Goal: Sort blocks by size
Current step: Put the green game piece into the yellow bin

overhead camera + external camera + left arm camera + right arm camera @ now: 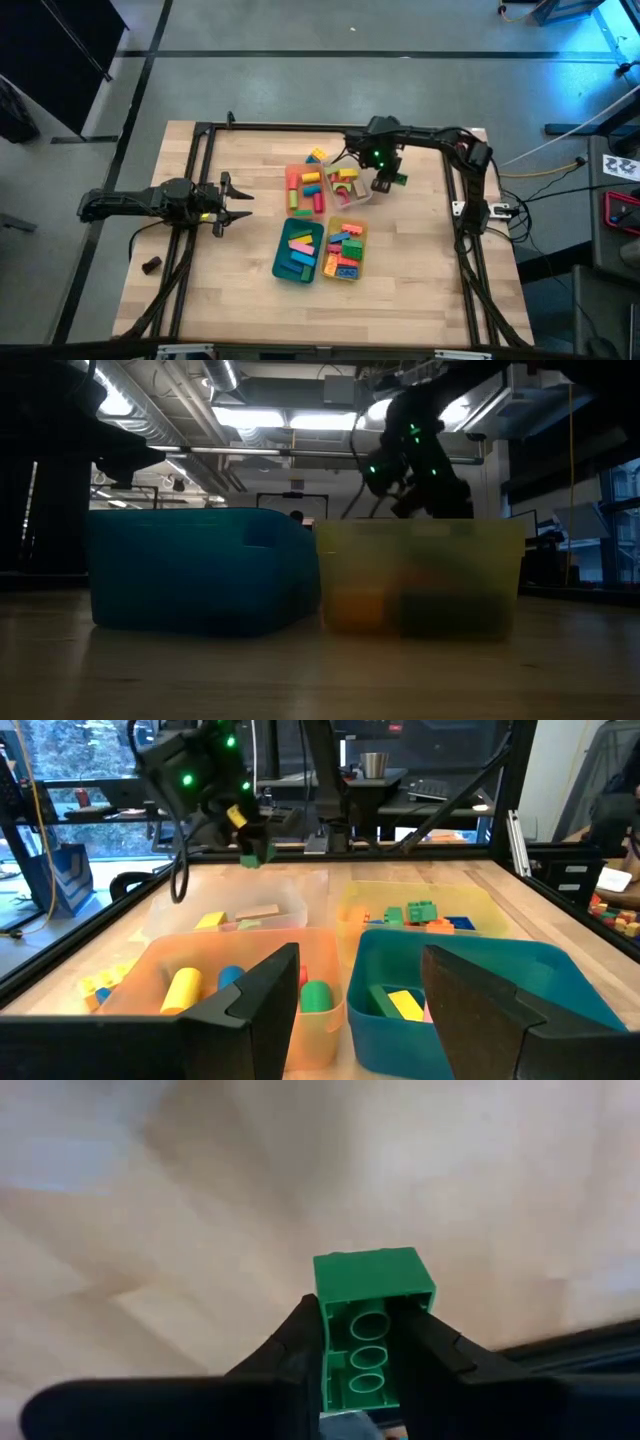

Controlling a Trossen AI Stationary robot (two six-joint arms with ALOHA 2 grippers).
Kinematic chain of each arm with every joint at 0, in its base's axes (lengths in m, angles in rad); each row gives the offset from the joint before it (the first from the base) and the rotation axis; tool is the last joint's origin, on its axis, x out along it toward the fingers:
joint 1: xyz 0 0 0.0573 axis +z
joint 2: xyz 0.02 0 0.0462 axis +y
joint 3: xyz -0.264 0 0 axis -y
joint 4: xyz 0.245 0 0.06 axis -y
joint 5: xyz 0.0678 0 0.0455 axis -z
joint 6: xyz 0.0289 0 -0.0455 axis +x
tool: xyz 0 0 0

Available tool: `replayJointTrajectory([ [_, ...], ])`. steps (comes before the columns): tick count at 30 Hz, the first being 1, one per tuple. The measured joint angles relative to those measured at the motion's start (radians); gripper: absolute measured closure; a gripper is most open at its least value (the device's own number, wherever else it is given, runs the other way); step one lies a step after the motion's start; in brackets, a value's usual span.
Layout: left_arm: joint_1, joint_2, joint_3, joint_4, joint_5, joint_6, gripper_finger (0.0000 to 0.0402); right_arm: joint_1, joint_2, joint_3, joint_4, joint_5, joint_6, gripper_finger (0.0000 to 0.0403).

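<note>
The right gripper (365, 1350) is clamped on a green block (372, 1315), which sits between its two fingers with the hollow underside facing the wrist camera. In the high view that gripper (388, 183) holds the block (398, 180) above bare table (420, 270), just beside the clear tray (362, 195) on the side toward the table's right edge. The left gripper (236, 201) waits near the left edge, its fingers spread apart and holding nothing.
</note>
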Motion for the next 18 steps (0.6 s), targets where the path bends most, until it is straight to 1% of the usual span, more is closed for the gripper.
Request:
replayJointTrajectory([
  [5, 0.000, 0.000, 0.000, 0.000, 0.000, 0.000, 0.0208, 0.084, 0.000, 0.069, -0.042, -0.106, 0.070, 0.0315],
  [9, 0.000, 0.000, 0.000, 0.000, 0.000, 0.000, 0.0208, 0.171, 0.000, 0.114, -0.063, -0.170, 0.124, 0.0306],
  [18, 0.000, 0.000, 0.000, 0.000, 0.000, 0.000, 0.0208, 0.385, -0.001, 0.179, -0.050, -0.181, 0.277, 0.0304],
])
